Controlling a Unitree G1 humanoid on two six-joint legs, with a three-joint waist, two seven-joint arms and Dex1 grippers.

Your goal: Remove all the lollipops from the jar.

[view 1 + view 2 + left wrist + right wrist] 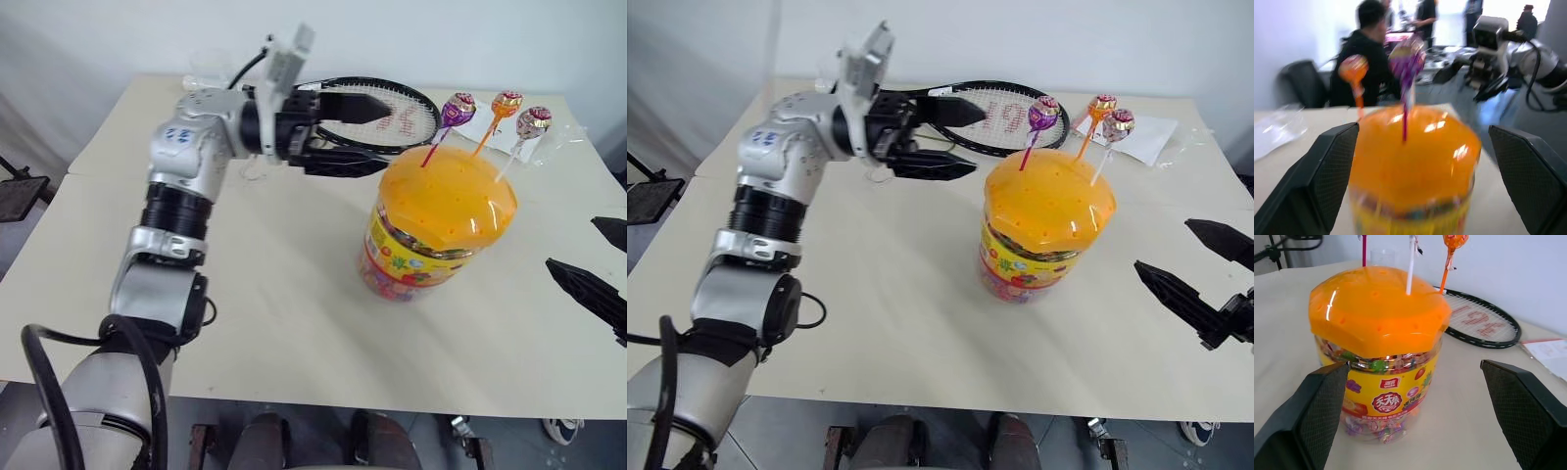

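Observation:
The jar (416, 257) is a clear tub with an orange holed lid (446, 191) and a yellow label, standing mid-table. Three lollipops stick upright in the lid: purple (458, 108), orange (506, 103) and brownish-pink (534, 121). My left gripper (382, 135) hovers level just left of the lid, pointing at the sticks, open and empty. My right gripper (1162, 246) hangs open and empty to the right of the jar, well apart from it. In the left wrist view the jar (1410, 161) sits between the fingers, some way ahead of them.
A black tennis racket (397, 113) lies on the table behind the jar. A clear cup (211, 67) stands at the back left, and crumpled clear plastic with paper (568, 142) at the back right. People show in the background of the left wrist view.

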